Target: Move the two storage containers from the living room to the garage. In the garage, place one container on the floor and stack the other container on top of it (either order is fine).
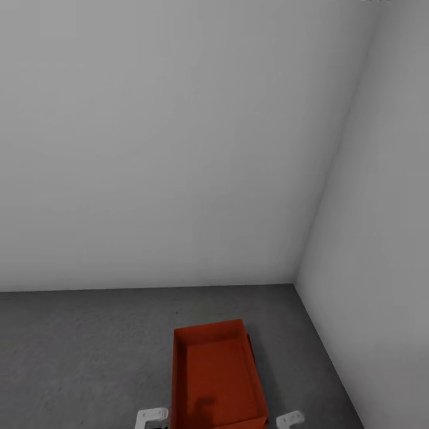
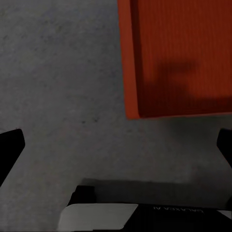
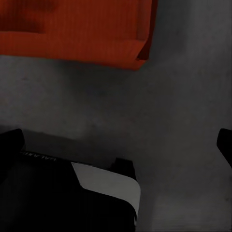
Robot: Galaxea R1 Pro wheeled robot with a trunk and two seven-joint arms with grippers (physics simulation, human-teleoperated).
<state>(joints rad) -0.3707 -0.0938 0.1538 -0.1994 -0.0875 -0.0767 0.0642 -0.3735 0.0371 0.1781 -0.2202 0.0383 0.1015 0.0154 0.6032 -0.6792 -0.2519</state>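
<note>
Left gripper (image 2: 116, 145) and right gripper (image 3: 118, 145): fingers spread wide, nothing held | orange-red storage container (image 1: 215, 375) seen beyond the fingertips, resting on the garage floor (image 1: 83, 351) near the wall corner (image 1: 296, 280) | step judged: placement; whether stacked could not be told.

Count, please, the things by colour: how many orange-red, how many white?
Orange-red: 1, the storage container on the grey floor.
White: 2, the arm parts at its left and right.
Total: 3.
</note>
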